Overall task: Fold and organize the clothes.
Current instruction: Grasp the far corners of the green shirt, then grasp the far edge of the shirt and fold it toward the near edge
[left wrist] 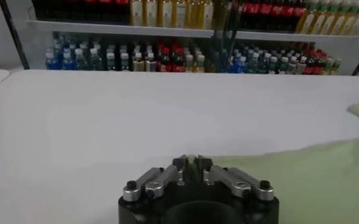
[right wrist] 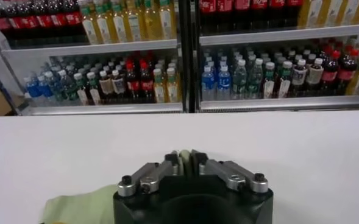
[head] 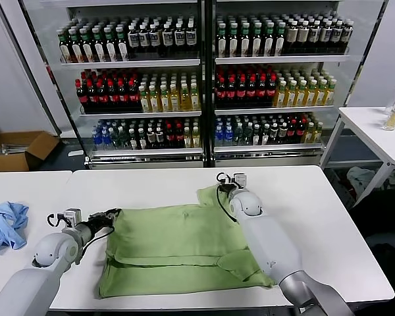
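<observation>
The light olive-green shirt [head: 178,247] lies partly folded on the white table [head: 316,224], its far part doubled over the near part. My left gripper [head: 114,213] is closing on the shirt's far left edge, low over the table. My right gripper [head: 222,186] is closing on the shirt's far right corner near the collar. In the left wrist view a sliver of green cloth shows between the fingers [left wrist: 180,163], and the shirt [left wrist: 325,176] spreads to one side. In the right wrist view cloth is between the fingers [right wrist: 171,161], with more shirt [right wrist: 81,207] below.
A crumpled blue garment [head: 5,224] lies on the adjoining table to the left. A glass-door cooler [head: 204,79] full of bottles stands behind the table. A second white table [head: 375,131] stands at the right, a cardboard box [head: 20,150] on the floor at the left.
</observation>
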